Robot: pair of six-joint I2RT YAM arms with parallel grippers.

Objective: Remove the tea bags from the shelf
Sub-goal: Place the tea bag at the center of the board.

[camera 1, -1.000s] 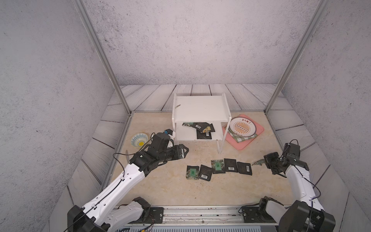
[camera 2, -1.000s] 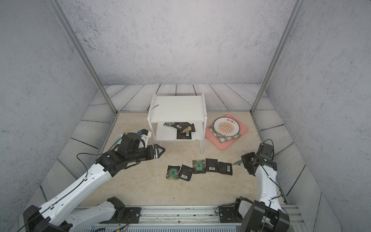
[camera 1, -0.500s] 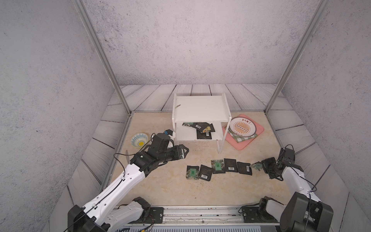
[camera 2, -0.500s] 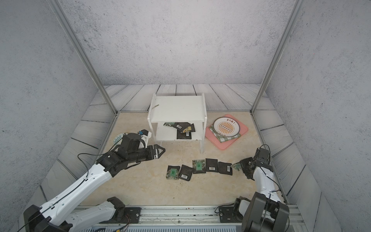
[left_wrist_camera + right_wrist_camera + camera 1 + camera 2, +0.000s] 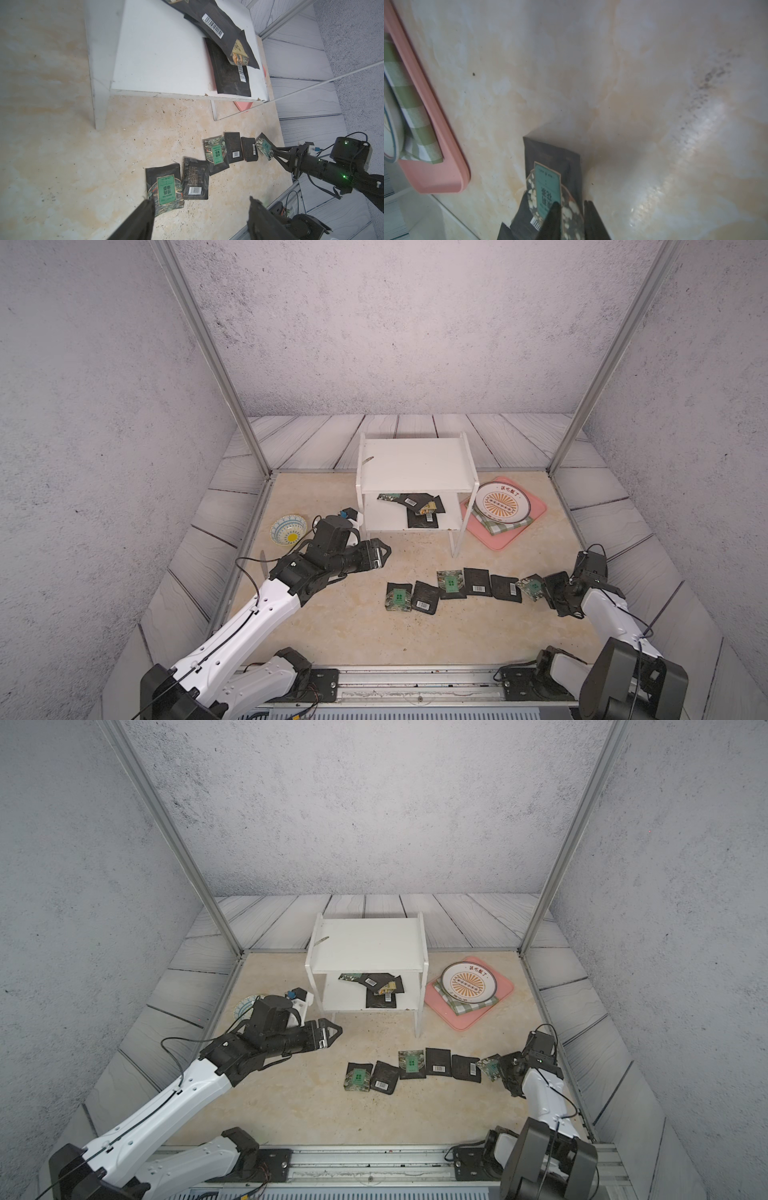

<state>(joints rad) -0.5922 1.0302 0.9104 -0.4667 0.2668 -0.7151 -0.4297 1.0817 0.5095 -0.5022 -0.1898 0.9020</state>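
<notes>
Right gripper (image 5: 547, 591) jaws stand slightly apart at the green-labelled sachet (image 5: 531, 586), set down to extend the surface row; left gripper (image 5: 384, 552) jaws apart, empty, facing the shelf (image 5: 415, 464).

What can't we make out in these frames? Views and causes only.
- Count of tea bags on the shelf: top views, the top tier hides the pile's back.
- Whether the right gripper has let go of the sachet: right wrist view, cut by the frame edge.
- Bowl: a top view, left arm covers it.
</notes>
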